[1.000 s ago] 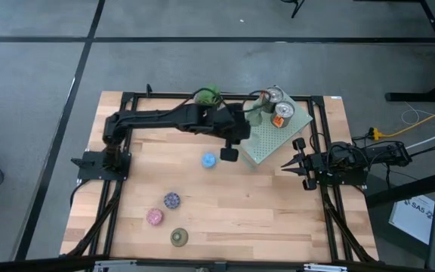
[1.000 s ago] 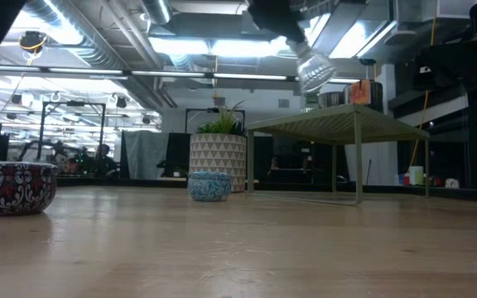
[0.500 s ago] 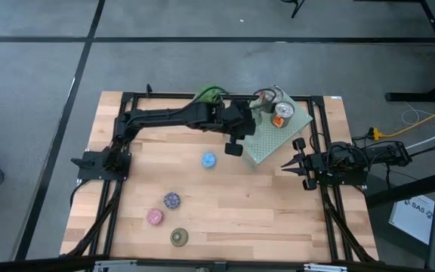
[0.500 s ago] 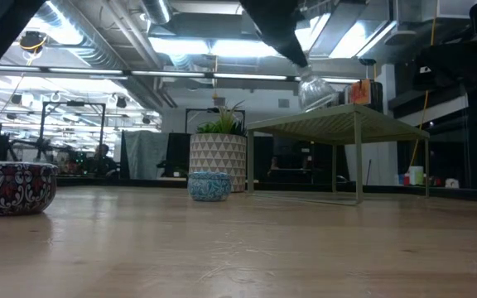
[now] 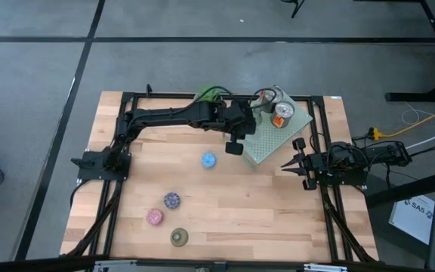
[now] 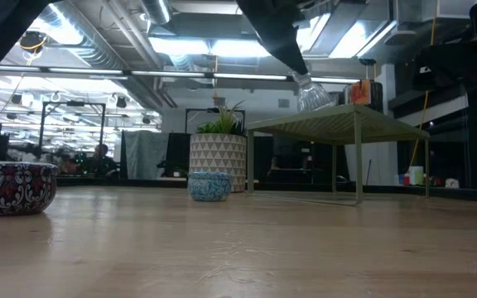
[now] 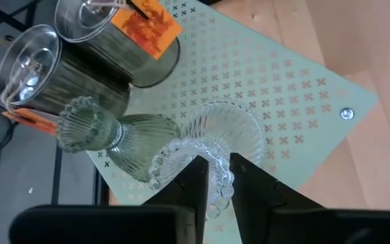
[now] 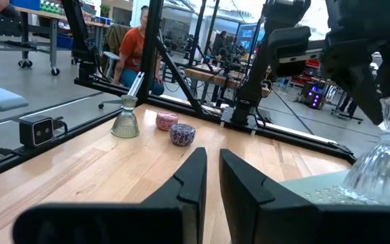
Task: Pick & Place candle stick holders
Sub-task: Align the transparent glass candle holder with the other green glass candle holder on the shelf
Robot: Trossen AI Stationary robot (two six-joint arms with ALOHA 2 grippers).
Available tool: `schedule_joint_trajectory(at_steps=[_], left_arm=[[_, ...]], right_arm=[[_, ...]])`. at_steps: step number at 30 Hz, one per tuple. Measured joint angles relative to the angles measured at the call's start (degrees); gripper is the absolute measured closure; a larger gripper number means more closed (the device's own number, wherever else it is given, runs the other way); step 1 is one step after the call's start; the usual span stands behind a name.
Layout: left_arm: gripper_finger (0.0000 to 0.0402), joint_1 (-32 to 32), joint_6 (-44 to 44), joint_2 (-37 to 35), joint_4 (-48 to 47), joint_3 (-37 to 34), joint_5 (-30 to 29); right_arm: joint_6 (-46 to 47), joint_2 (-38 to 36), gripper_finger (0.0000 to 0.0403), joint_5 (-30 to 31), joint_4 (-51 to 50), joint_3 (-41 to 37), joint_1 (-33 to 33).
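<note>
I see a ribbed clear-glass holder (image 7: 215, 146) on a matt pale green perforated slab (image 7: 296, 102), two shiny metal holders (image 7: 80, 61) with orange paper labels (image 7: 151, 20), a glossy patterned bowl (image 6: 11, 188), a pale smooth-grained wooden table (image 5: 240, 204) and matt black arms (image 5: 172, 117).

a green plant in a patterned white pot (image 6: 219, 160) stands beside the pale green perforated slab (image 6: 338, 124).

I can count two shiny silver holders (image 7: 59, 64), one clear glass holder (image 7: 212, 139), one blue holder (image 5: 208, 160), one purple holder (image 5: 172, 200), one pink holder (image 5: 154, 217), one olive-gold holder (image 5: 179, 237) and one plant (image 6: 219, 153).
</note>
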Motion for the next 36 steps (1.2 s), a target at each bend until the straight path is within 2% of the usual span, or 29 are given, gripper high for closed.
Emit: schedule_joint_trajectory(at_steps=[15,28,36], left_arm=[[0.0328,0.05,-0.13,0.43,0.25,0.0,-2.5],[0.0269,-0.15,-0.63,0.44,4.27,0.0,-3.56],[0.0272,-3.48,-7.74,-6.15,-3.02,0.05,-3.7]], right_arm=[[0.01,-0.01,0.0359,0.0,-0.02,-0.01,0.02],[-0.01,0.0,0.0359,0.0,-0.02,-0.01,0.02],[-0.01,0.0,0.0359,0.0,-0.02,0.0,0.02]])
